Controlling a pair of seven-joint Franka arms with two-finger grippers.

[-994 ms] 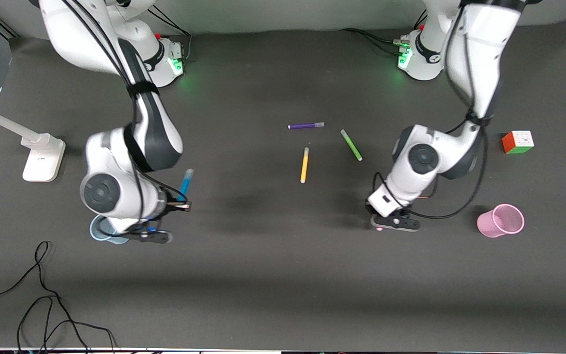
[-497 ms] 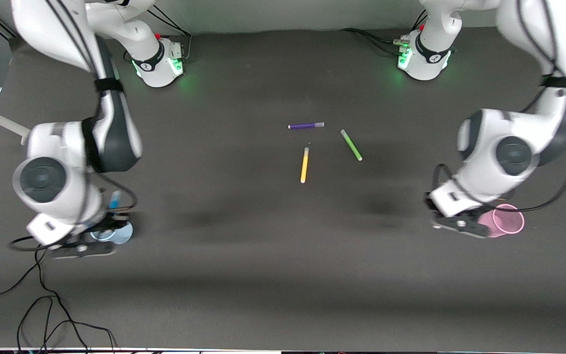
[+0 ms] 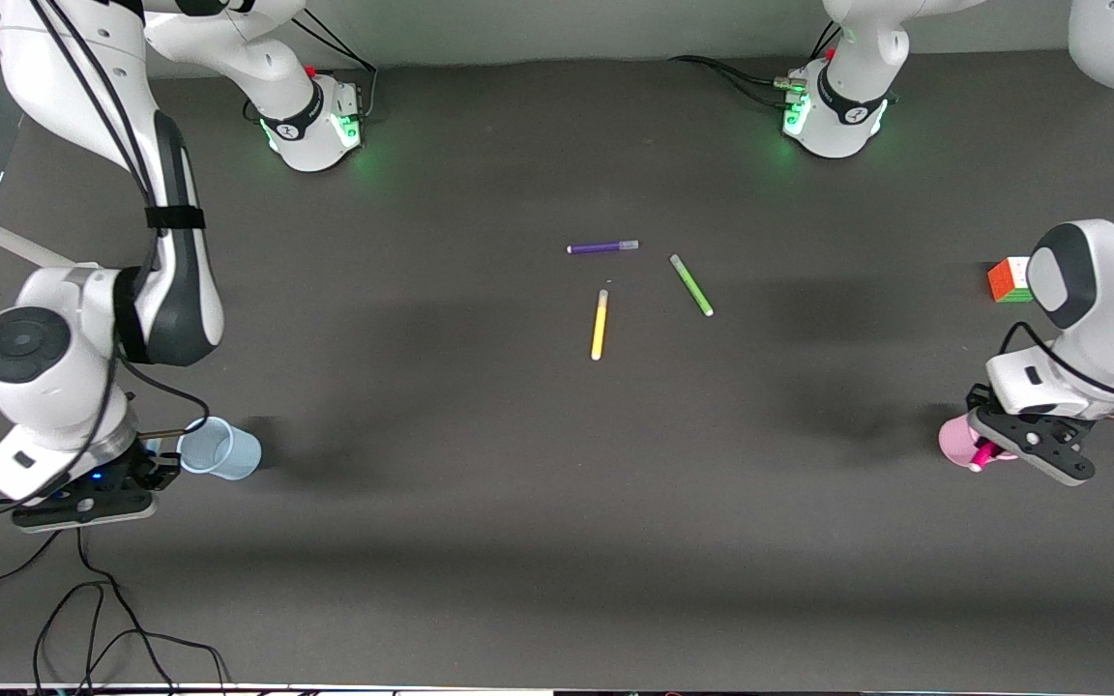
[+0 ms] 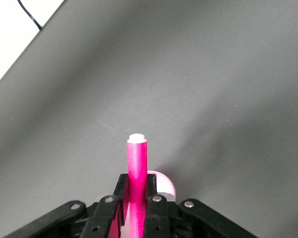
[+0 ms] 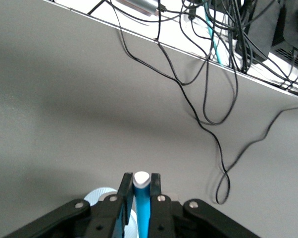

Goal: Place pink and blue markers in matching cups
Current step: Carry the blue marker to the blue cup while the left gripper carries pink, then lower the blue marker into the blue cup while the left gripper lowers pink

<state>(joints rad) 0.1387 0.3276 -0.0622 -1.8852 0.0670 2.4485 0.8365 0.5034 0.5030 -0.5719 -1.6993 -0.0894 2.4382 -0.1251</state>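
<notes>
The right gripper (image 3: 146, 471) is just beside the small pale blue translucent plastic cup (image 3: 219, 449), at the right arm's end of the dark grey desk (image 3: 518, 483). Its jaws are clamped on the slim bright blue marker (image 5: 142, 203), as the right wrist view shows. The marker's long axis runs along the jaws, and its white tip points away from the wrist. In that view a part of the blue cup's rim shows beside the jaws. Loose black cables (image 3: 83, 599) lie on the desk near this gripper, nearer to the front camera.

In the middle of the desk lie three pens, well apart from both cups: a slim purple pen (image 3: 602, 247), a slim yellow pen (image 3: 599, 325) nearer to the camera, and a slim green pen (image 3: 691, 285) that lies diagonally.

At the left arm's end, the left gripper (image 3: 1002, 449) is over the small pale pink translucent plastic cup (image 3: 955, 440). Its jaws are clamped on the slim magenta-pink marker (image 4: 137, 173), whose white tip also points away from the wrist. A curved part of the pink cup shows just beside the marker in the left wrist view. A multicoloured puzzle cube (image 3: 1007, 279) stands farther from the camera than the pink cup.
</notes>
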